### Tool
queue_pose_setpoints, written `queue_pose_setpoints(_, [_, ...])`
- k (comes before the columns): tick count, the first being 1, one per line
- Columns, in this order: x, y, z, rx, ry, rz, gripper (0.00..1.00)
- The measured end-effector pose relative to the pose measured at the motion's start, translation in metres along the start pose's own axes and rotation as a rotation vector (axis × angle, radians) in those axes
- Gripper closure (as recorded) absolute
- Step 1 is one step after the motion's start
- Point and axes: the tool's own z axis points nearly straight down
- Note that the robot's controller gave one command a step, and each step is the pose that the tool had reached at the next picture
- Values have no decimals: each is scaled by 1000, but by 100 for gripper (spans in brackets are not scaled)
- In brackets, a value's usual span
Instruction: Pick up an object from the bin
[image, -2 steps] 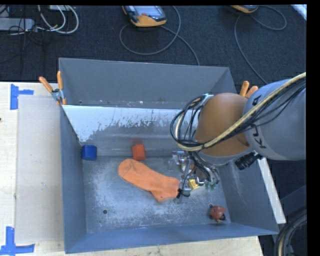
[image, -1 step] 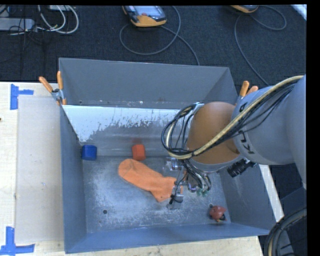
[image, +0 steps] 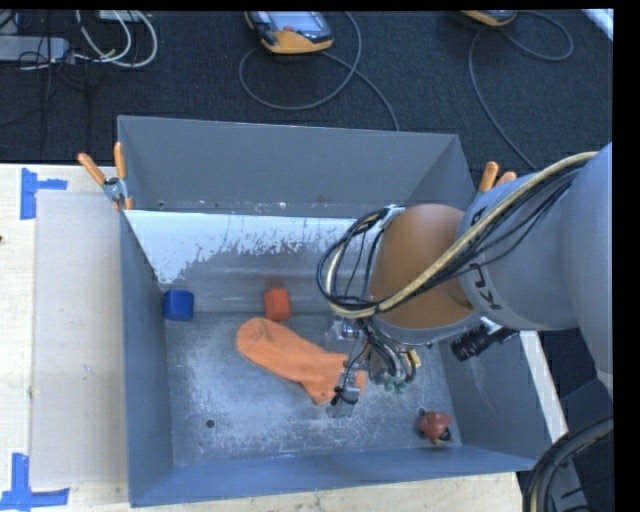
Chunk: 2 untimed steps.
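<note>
Orange cloth (image: 283, 356) lies in the middle of the bin (image: 230, 430), its length running toward the front right corner; my gripper (image: 345, 392) is at that end, and I cannot tell whether it's apart or clamped

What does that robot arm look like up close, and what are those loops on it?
The arm is thick, rounded and pale grey, with dark lettering. A smooth orange-brown dome covers its wrist. Black and cream cables loop around it. The gripper is small and silver-grey.
</note>
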Motion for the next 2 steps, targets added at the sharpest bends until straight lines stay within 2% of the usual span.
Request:
queue_pose_setpoints(1, [-9,7,46,2,8,94,0])
queue_pose_setpoints(2, [-8,11,43,0,2,122,100])
